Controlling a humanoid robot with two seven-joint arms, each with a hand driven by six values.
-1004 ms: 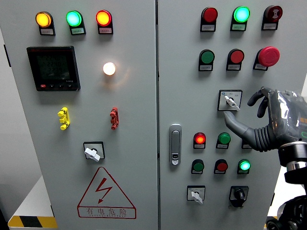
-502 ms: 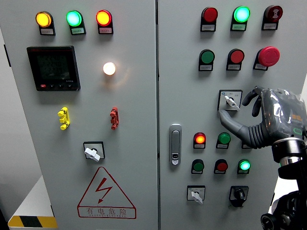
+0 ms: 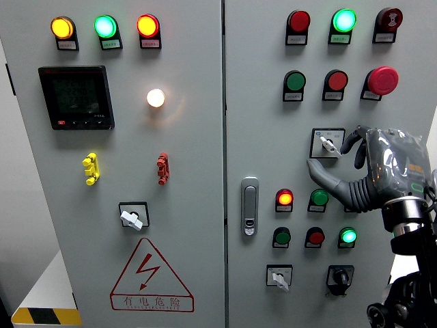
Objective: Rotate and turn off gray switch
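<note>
At the far left of the panel we see three lit lamps in a row, orange, green and red, with a dark digital meter below them and a glowing white lamp to its right. Lower down sit a yellow clip and a red clip, then a small gray rotary switch above a red-bordered warning triangle.

Past the seam between the doors we find a metal door handle. Right of it are rows of red and green buttons, a lit red lamp, a lit green lamp, and a red mushroom button near the top right. Along the bottom are another gray selector and a black knob.

The gray switch sits on its silver, black-edged square plate in the middle of the right door, its lever pointing down and to the right. Our right hand comes in from the right edge and is beside the switch: the thumb stretches out below the plate, while the curled dark fingers are at the plate's right edge. We cannot tell whether they actually pinch the lever.
</note>
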